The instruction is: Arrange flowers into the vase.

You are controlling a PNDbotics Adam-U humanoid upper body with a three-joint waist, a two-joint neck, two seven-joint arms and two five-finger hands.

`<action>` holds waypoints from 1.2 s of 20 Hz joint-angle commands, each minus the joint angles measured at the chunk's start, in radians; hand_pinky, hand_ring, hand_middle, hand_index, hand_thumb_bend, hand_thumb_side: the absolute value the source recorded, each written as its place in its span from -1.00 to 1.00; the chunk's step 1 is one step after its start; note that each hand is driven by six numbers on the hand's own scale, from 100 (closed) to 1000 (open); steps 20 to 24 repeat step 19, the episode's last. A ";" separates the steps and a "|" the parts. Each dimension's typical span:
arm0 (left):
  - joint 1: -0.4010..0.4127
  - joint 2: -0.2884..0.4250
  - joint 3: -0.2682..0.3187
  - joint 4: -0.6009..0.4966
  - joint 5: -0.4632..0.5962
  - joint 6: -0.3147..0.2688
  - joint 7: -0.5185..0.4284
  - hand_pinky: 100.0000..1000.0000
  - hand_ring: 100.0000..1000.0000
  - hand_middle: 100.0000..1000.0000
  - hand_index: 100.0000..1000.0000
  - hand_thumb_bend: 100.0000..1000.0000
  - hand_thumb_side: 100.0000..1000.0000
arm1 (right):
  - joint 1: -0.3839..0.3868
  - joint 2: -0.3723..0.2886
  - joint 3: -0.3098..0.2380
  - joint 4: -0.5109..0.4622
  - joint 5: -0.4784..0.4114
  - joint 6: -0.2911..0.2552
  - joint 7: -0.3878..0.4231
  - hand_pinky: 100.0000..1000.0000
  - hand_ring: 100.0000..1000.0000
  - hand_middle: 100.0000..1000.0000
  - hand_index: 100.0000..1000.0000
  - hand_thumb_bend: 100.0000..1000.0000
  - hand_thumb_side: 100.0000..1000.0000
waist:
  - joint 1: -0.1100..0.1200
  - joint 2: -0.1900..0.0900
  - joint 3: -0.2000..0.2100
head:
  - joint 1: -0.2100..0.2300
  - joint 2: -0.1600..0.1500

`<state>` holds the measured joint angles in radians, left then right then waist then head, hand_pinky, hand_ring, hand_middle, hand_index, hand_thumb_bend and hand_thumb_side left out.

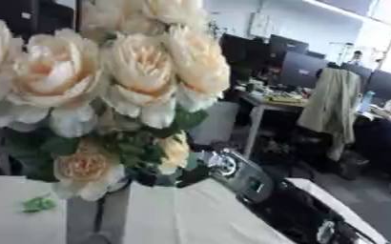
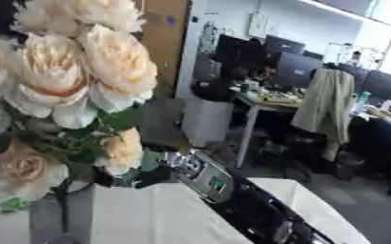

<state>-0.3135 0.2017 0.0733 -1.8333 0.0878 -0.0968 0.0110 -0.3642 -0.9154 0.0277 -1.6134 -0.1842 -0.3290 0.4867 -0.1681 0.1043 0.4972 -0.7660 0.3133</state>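
Observation:
A bunch of cream and peach flowers (image 1: 124, 71) with green leaves fills the left of both views, very close to the camera. Its stems go down into a grey vase (image 1: 98, 217) standing on a white table (image 1: 199, 214). My right arm (image 2: 200, 175), black with a silver wrist, comes in from the lower right. My right hand (image 2: 153, 177) is a dark shape at the stems just above the vase mouth, mostly hidden by leaves and a low bloom. A small green leaf (image 1: 38, 204) lies on the table by the vase's left side. My left hand does not show.
The white table's right edge (image 2: 315, 209) runs diagonally at lower right. Beyond it is an office floor with desks, monitors (image 1: 295, 66) and a chair draped with a beige coat (image 1: 332, 102). People sit far back.

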 commanded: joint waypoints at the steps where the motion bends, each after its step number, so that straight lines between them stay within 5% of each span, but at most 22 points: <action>1: -0.003 0.014 0.012 -0.012 0.003 -0.002 0.007 0.40 0.22 0.16 0.36 0.95 0.66 | 0.003 -0.055 -0.028 0.002 -0.019 0.000 -0.012 1.00 1.00 0.90 0.76 -0.51 0.56 | 0.017 -0.009 -0.011 | 0.006 -0.006; 11: 0.022 0.035 0.031 -0.019 -0.004 -0.006 0.032 0.40 0.23 0.17 0.36 0.95 0.66 | 0.111 -0.089 -0.079 -0.041 -0.023 -0.016 -0.087 1.00 1.00 0.84 0.71 -0.72 0.45 | 0.041 -0.013 -0.096 | 0.049 0.007; 19: 0.058 0.065 0.039 -0.019 -0.014 -0.008 0.046 0.40 0.23 0.17 0.36 0.96 0.67 | 0.335 -0.075 -0.159 -0.159 0.072 -0.054 -0.252 0.80 1.00 0.69 0.54 -0.94 0.46 | 0.051 -0.037 -0.221 | 0.113 0.040; 24: 0.058 0.065 0.039 -0.019 -0.014 -0.008 0.046 0.40 0.23 0.17 0.36 0.96 0.67 | 0.335 -0.075 -0.159 -0.159 0.072 -0.054 -0.252 0.80 1.00 0.69 0.54 -0.94 0.46 | 0.051 -0.037 -0.221 | 0.113 0.040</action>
